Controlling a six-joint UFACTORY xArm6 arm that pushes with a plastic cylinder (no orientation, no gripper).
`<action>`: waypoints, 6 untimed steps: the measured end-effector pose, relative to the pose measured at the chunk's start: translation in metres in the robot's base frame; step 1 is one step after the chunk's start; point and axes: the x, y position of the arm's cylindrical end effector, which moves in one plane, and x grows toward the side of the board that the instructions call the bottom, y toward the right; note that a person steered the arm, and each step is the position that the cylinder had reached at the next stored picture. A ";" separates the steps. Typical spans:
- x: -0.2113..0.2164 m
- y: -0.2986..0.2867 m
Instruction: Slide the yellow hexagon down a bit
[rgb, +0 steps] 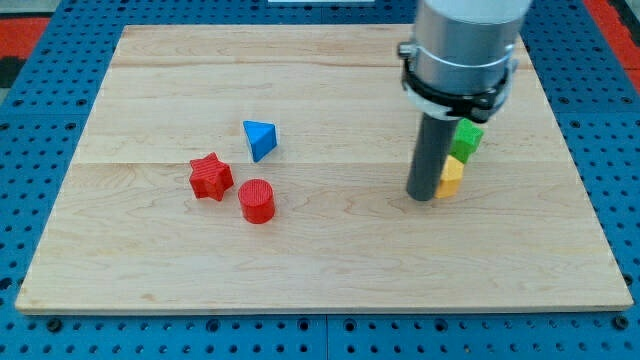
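Note:
A yellow block (452, 177), partly hidden by my rod so its shape is unclear, sits right of the board's centre. My tip (421, 195) rests on the board right against the yellow block's left side. A green block (466, 138) sits just above the yellow one, touching or nearly touching it, also partly hidden by the rod.
A blue triangular block (260, 138), a red star (211, 177) and a red cylinder (257, 200) sit close together left of centre. The wooden board (320, 270) lies on a blue perforated table (40, 80). The arm's grey body (462, 45) hangs over the upper right.

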 end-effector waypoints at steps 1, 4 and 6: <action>0.000 0.012; -0.050 -0.004; -0.043 0.037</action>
